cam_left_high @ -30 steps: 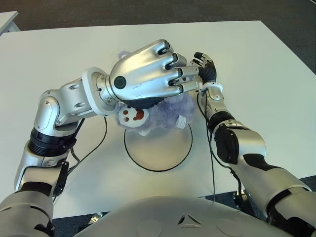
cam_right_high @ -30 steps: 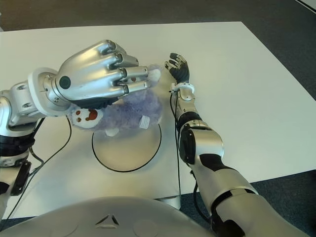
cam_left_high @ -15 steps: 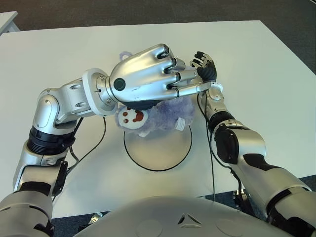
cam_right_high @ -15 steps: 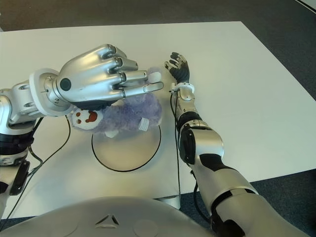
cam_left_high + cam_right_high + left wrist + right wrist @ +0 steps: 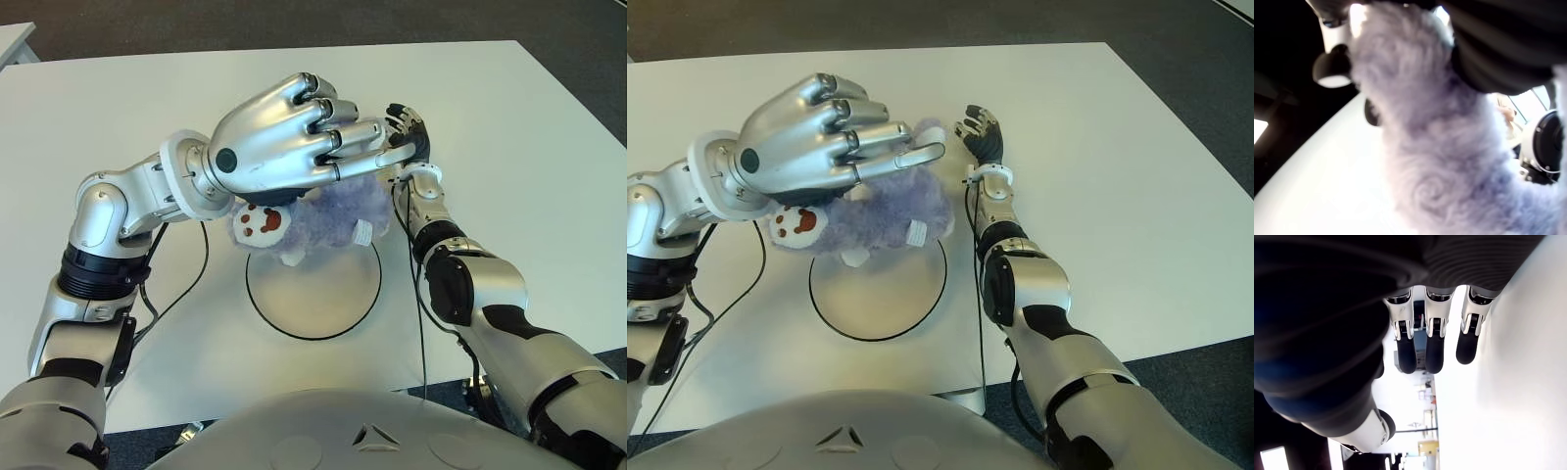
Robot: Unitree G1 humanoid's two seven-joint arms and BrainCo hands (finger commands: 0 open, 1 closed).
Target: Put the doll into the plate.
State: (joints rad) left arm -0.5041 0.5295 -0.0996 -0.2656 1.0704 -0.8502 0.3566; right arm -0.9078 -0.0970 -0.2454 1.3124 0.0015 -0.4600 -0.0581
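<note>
The doll (image 5: 328, 217) is a fluffy purple plush with a white face marked in red. It is over the far rim of the round white plate (image 5: 313, 304), which has a thin black edge. My left hand (image 5: 338, 147) holds it up off the table, with the fingers partly curled around the plush. In the left wrist view the doll's fur (image 5: 1440, 161) fills the picture close under the palm. My right hand (image 5: 407, 132) shows above the table just right of the doll, and its dark fingers (image 5: 1434, 350) are held straight and grip nothing.
The white table (image 5: 519, 147) stretches wide on both sides, with dark floor beyond its far and right edges. A black cable (image 5: 186, 289) curves across the table left of the plate. Another cable (image 5: 421, 323) runs along my right forearm.
My left hand's fingers have opened a little around the doll. The doll has stayed over the plate's far rim. The right hand has not moved.
</note>
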